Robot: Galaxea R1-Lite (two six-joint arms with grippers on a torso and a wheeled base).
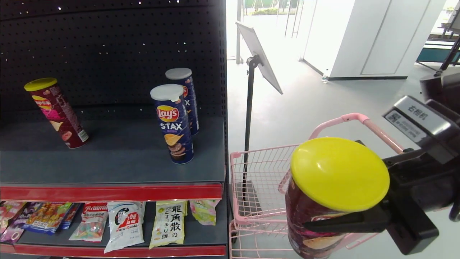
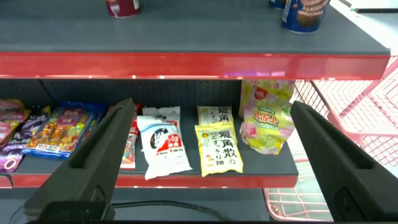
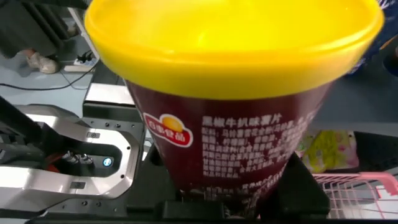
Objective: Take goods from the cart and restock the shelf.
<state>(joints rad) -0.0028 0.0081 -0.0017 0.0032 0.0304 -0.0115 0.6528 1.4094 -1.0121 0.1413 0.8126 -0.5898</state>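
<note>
Restock partway – three cans (image 1: 174,124) are standing on the shelf (image 1: 125,158), a fourth is still waiting. Right gripper (image 1: 334,219) is clamping a maroon can (image 1: 337,172) w/ yellow lid, upright above the pink cart (image 1: 234,169) – not yet shelved. Left gripper (image 2: 211,106) is gaping wide, empty, facing snack bags (image 2: 217,149)

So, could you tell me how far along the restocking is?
On the upper shelf stand one red can and two blue cans. The right gripper holds another yellow-lidded can by the pink cart; not yet shelved. The left gripper is open, empty.
</note>
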